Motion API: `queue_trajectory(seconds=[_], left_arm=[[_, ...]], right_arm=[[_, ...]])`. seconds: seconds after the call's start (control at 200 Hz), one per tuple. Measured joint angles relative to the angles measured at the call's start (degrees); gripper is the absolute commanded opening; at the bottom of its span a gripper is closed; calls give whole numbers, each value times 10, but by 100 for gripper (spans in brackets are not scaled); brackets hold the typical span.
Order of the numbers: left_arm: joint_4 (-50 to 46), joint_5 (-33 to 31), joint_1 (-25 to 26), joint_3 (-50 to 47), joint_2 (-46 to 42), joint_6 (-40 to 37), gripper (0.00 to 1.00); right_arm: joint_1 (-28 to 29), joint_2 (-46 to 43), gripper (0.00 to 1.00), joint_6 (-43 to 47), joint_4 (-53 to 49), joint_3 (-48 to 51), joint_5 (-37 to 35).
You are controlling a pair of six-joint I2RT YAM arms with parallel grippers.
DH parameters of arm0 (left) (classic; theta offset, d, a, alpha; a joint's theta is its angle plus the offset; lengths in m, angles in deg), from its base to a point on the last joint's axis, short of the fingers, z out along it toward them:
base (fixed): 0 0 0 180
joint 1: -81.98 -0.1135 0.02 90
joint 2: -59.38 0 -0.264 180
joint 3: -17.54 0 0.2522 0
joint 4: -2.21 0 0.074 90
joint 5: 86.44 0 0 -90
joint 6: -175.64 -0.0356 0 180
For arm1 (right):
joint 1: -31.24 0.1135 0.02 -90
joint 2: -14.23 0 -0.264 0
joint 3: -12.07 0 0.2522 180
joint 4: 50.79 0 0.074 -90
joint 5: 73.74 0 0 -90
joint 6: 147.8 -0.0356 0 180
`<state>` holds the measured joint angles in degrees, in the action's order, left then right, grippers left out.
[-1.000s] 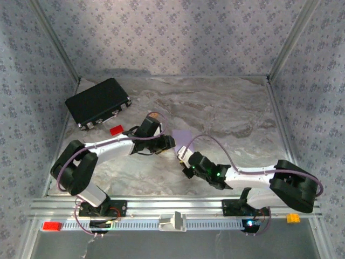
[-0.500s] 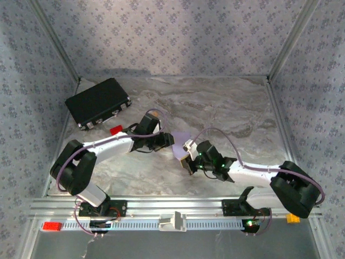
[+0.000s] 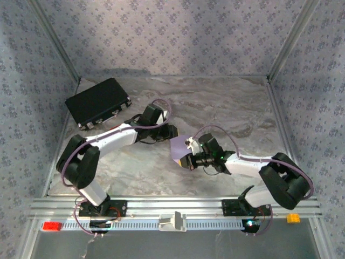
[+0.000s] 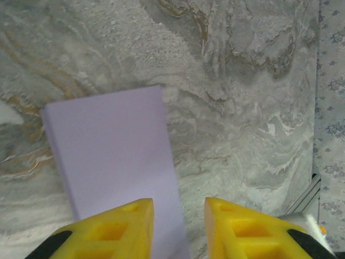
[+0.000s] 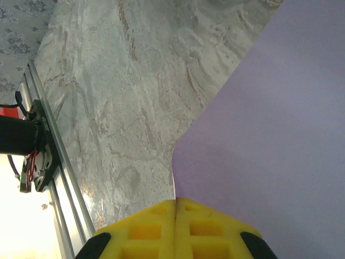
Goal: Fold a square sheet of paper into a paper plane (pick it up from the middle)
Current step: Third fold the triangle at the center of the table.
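Evidently thin, limp and easily creased, the square sheet of paper (image 4: 110, 156) sits pinched in the right claw (image 5: 176, 216); the left claw (image 4: 179, 226), parted, should grip mid-sheet.

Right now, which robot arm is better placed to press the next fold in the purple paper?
Probably the left arm: its jaws stand open over the lilac paper at its edge, free to press. The right arm has its jaws shut on that paper, holding it.
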<state>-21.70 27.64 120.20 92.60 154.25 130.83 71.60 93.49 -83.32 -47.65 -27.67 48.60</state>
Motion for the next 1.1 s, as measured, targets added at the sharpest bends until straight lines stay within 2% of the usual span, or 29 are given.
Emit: queue_trajectory(seconds=[0.2,0.38,0.71,1.099], left_arm=[[-4,36,-3,42,75,-18,18],[-12,51,-3,68,128,-28,15],[-22,42,-3,69,178,-49,14],[-21,23,-4,69,186,-57,12]], right_arm=[[0,17,4,-13,13,0,7],[0,23,4,-20,20,-1,11],[0,27,4,-21,22,-3,11],[-17,33,2,-21,5,-18,-2]])
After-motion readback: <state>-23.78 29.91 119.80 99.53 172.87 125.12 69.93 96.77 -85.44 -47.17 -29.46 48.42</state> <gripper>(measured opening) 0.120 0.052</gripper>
